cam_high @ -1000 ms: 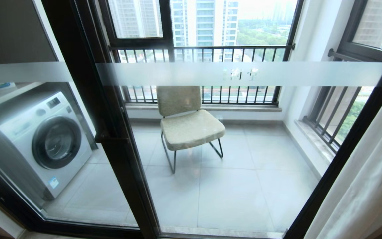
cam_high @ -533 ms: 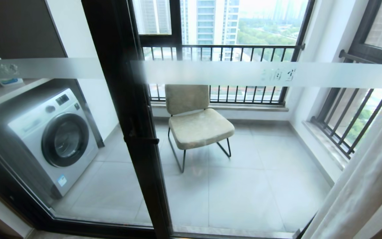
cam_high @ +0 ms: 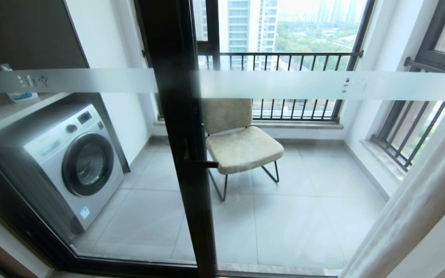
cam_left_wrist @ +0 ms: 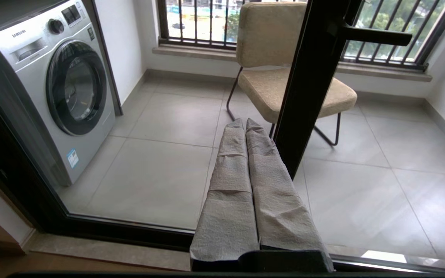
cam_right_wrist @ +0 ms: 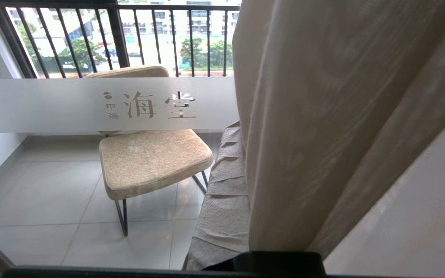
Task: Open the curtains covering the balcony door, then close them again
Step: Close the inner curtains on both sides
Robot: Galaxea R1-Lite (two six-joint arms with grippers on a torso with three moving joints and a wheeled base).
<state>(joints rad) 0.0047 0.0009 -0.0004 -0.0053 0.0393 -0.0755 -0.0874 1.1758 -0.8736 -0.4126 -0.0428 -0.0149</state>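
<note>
- The curtains hang gathered at the right edge of the balcony door, a cream-beige pleated drape with a thin pale layer beside it; most of the glass is uncovered.
- In the right wrist view the drape falls directly over the right gripper. One cloth-wrapped finger shows beside the fold and the other is hidden behind the fabric. The jaws are pressed together; whether cloth is pinched between them cannot be told.
- The left gripper has its two wrapped fingers pressed together, holding nothing, pointing at the glass just beside the door's black centre post, well apart from the curtains.
- A frosted band crosses the panes.
- Behind the glass stand a beige chair and, to the left, a washing machine; a railed window lies beyond.
</note>
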